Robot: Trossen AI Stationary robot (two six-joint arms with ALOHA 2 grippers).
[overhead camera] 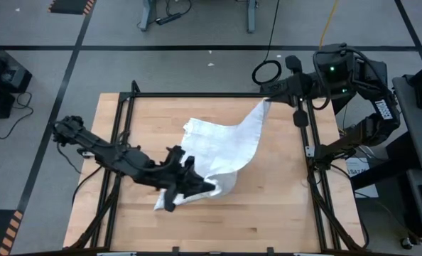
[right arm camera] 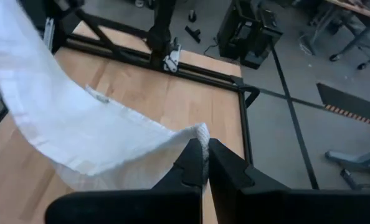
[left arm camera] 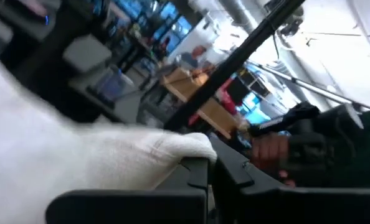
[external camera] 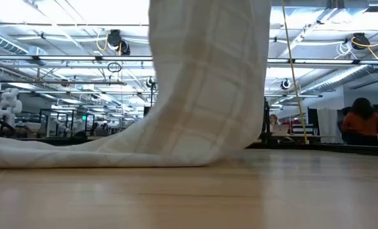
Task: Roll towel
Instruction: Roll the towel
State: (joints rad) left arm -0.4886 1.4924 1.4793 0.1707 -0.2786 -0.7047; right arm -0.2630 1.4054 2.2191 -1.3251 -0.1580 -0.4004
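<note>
**Op:** Both arms are on the towel (overhead camera: 229,146). My left gripper (overhead camera: 197,186) is clamped on the near corner, high over the front-middle part of the table (overhead camera: 282,206). My right gripper (overhead camera: 269,101) is pinched shut on the far corner, up by the back-right rail of the frame (overhead camera: 218,95). The left wrist view shows a cloth fold squeezed between the fingers (left arm camera: 197,177); the right wrist view shows the same, with a corner caught at the fingertips (right arm camera: 194,163).

**Obs:** So where does the cloth lie?

**Op:** It is slung between the two grips. The middle and the back-left corner rest on the wood, and the right end rises off the table in a slope (in the low view it hangs like a curtain, with its foot trailing flat to the left).

**Obs:** What would make this step go well?

**Op:** My judgement is that it is not yet flat enough to roll. I would draw the two held corners apart gently until the sag goes, then lower both together so that one edge lands straight. Pull too hard and a thin corner may slip from a pinch. The small label (right arm camera: 98,94) shows on the upper face, which helps me track the side.

**Obs:** Risks?

**Op:** The bunching near the left grip, which could roll in crooked.
</note>
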